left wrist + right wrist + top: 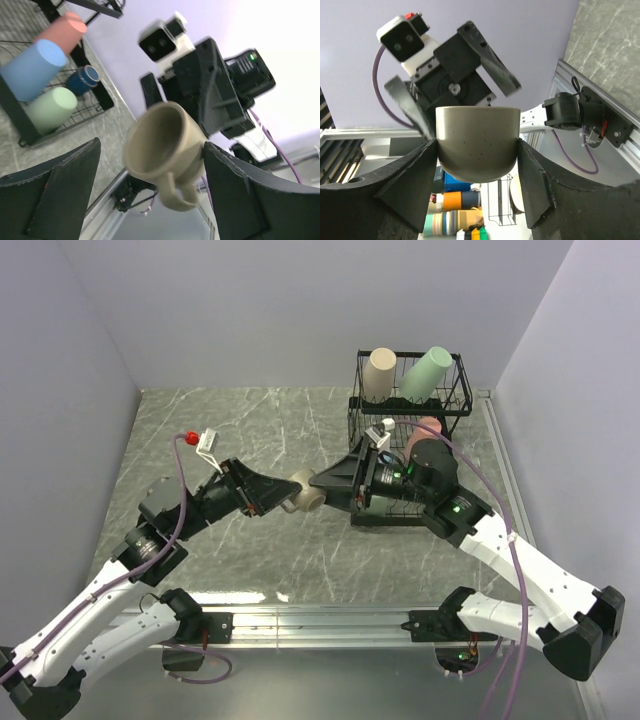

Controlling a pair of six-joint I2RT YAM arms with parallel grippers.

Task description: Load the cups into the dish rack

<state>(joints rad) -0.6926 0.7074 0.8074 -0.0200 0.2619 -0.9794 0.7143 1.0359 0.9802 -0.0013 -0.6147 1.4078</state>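
Six of the seven cups are already sitting in the dish rack [455,390], at the far right of the table [250,430]. The beige tumbler [380,373] and one pale green tumbler [425,373] are leaning in the upper tier. The salmon-pink tumbler [60,31], the blue tumbler [32,69], the other pale green tumbler [52,109] and the dark navy mug [84,79] are lying in the lower tier. Only the olive-tan mug [306,494] is waiting to be loaded, so I judge the task as nearly finished.

This mug is hanging in the air above the table, just left of the rack, between the two arms. The right gripper [476,150] is pinching it, with both fingers pressing on its sides. The left gripper [150,150] is standing spread around it; one finger is near or touching the wall, the other is clearly apart.

The mug is lying on its side. Its long axis is running more front to back, its mouth is looking mostly to the back and its round bottom to the front. In the left wrist view the handle is hanging at the lower side.
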